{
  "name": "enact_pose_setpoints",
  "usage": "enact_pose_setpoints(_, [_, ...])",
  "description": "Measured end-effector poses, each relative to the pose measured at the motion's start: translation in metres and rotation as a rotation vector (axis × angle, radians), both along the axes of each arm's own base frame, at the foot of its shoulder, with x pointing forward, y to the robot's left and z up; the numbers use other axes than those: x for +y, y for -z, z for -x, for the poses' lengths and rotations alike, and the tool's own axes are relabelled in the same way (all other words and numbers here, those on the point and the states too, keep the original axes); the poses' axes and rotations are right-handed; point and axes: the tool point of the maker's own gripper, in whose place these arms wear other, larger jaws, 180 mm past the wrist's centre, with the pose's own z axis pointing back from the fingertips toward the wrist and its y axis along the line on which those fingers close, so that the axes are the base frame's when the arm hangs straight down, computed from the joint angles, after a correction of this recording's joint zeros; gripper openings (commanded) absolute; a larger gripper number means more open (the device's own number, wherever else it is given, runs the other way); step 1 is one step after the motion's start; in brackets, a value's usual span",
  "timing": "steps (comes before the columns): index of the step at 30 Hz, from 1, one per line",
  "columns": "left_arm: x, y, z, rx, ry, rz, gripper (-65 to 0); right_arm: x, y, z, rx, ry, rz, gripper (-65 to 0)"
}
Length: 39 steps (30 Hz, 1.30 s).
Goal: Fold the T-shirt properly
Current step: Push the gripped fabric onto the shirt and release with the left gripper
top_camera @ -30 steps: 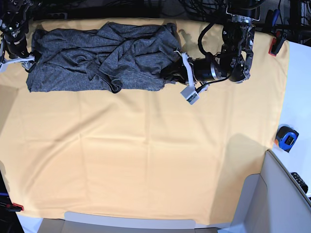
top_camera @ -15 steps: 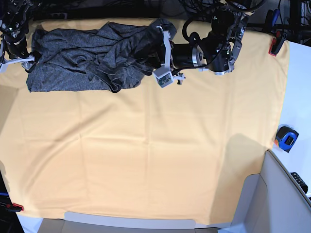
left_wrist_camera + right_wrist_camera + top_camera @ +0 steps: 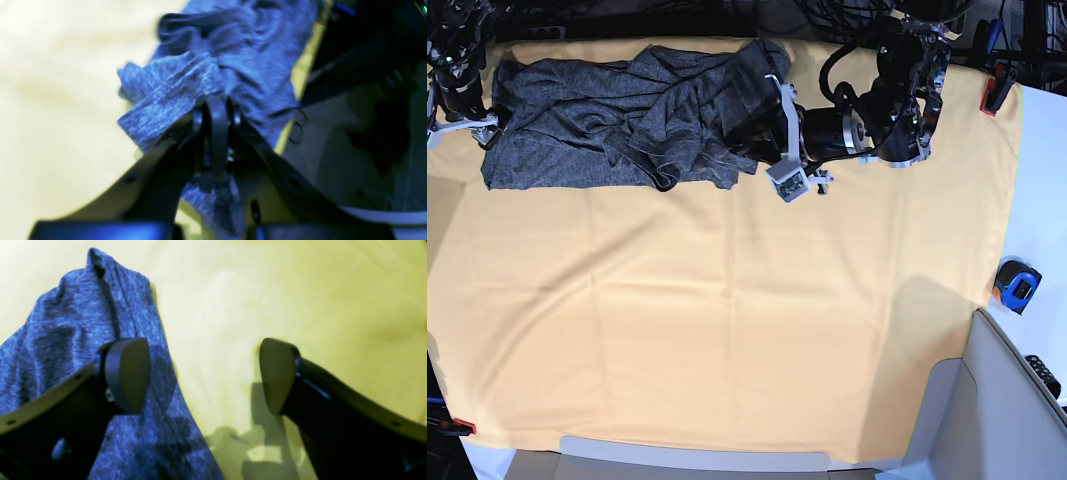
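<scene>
Grey knit fills much of the left wrist view, but that picture is blurred and tinted blue, so the shirt's folds are hard to read there. The left pincer has its tips pressed together on a bunched edge of the fabric, and more of the cloth sags below between its two arms. From the base view this grip is mostly hidden behind the arm's dark body and wrist camera; only the gathered right end of the shirt shows, drawn up beside the pincer.

The shirt lies crumpled along the far edge of the bench, on the yellow-orange cloth, reaching from the far left corner to about the middle.

The right pincer stands spread wide. One pad hovers over or rests on the shirt's edge; I cannot tell whether it touches. The other pad is over bare cloth. In the base view this pincer is partly cut off at the left edge, just beside the shirt's left end.
</scene>
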Motion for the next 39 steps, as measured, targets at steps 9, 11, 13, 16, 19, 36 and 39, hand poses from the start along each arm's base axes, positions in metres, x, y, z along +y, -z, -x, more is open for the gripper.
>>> enact_pose_setpoints(9, [0.046,0.017,-0.027,0.047,-0.166,-0.035,-44.6,0.0,0.0,0.0,0.0,0.0,0.001,-14.6])
enact_pose_setpoints(11, [0.055,0.027,-0.029,0.079,-0.197,-0.042,-44.5,0.0,0.0,0.0,0.001,0.0,0.001,-14.6])
enact_pose_setpoints(13, [0.062,0.036,-0.031,0.111,-0.226,-0.043,-44.4,0.0,0.0,0.001,0.001,0.0,0.002,-14.6])
enact_pose_setpoints(16, [0.069,0.059,-0.026,0.193,-0.249,-0.054,-44.4,0.0,0.0,0.001,0.001,0.0,0.002,-14.6])
enact_pose_setpoints(19, [0.075,0.08,-0.018,0.261,-0.264,-0.074,-44.4,0.0,0.0,0.001,0.001,0.0,0.002,-14.6])
enact_pose_setpoints(36, [0.104,0.089,-0.038,0.211,-0.368,-0.128,-44.4,0.0,0.0,0.001,0.001,0.0,0.001,-14.6])
enact_pose_setpoints(39, [0.113,0.088,-0.042,0.204,-0.396,-0.132,-44.4,0.0,0.0,0.001,0.001,0.0,0.002,-14.6])
